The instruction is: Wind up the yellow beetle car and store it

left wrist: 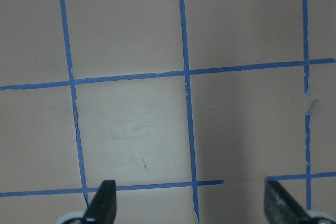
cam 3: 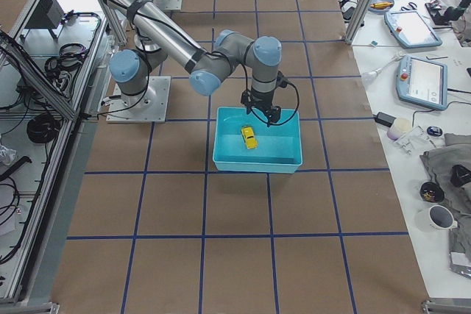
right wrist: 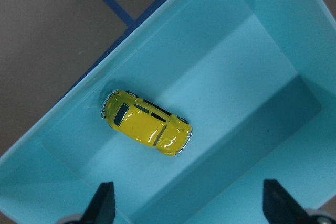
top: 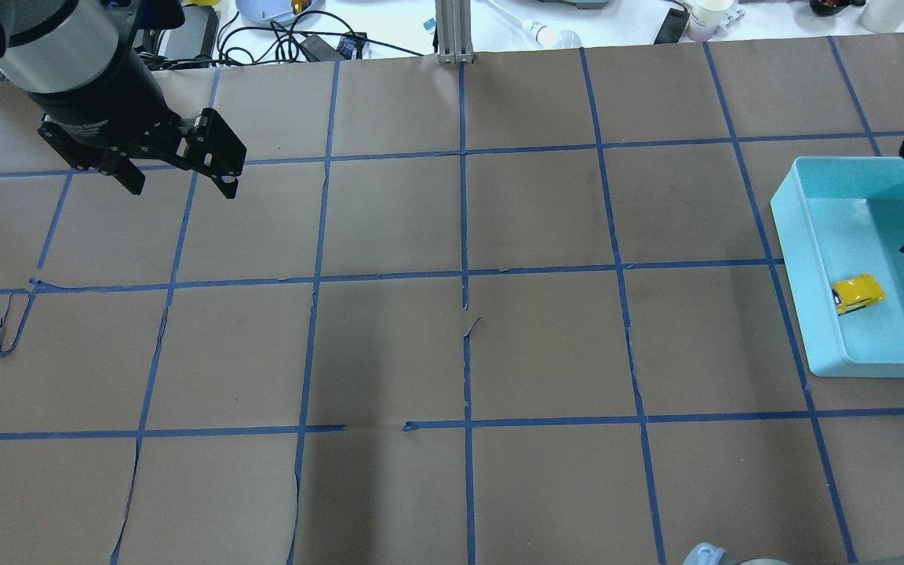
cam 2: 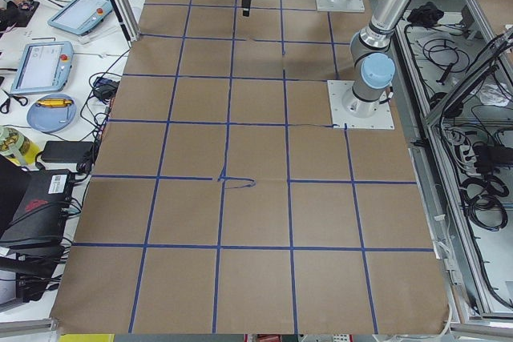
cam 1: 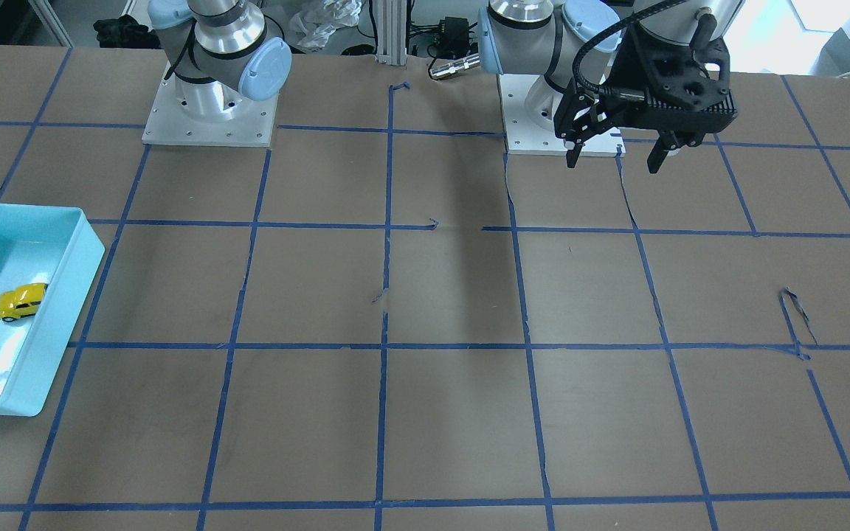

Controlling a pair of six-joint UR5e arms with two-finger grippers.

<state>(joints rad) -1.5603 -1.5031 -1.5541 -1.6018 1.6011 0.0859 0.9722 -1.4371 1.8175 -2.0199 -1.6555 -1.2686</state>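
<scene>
The yellow beetle car (cam 1: pixel 21 301) lies on its wheels inside a light-blue bin (cam 1: pixel 89 243) at the table's end on my right side. It also shows in the overhead view (top: pixel 858 293), the exterior right view (cam 3: pixel 249 137) and the right wrist view (right wrist: pixel 147 129). My right gripper (right wrist: pixel 189 208) is open and empty, hovering above the bin (right wrist: pixel 173 40) a little to one side of the car, not touching it. My left gripper (top: pixel 183 188) is open and empty, held above bare brown paper near its own base; it also shows in the front view (cam 1: pixel 614 158) and the left wrist view (left wrist: pixel 190 203).
The table is brown paper with a blue tape grid. Two arm bases (cam 1: pixel 209 118) (cam 1: pixel 558 125) stand at the robot's edge. An aluminium post (top: pixel 453 31), cables and small items line the far edge. Tablets lie on a side bench (cam 3: pixel 423 82).
</scene>
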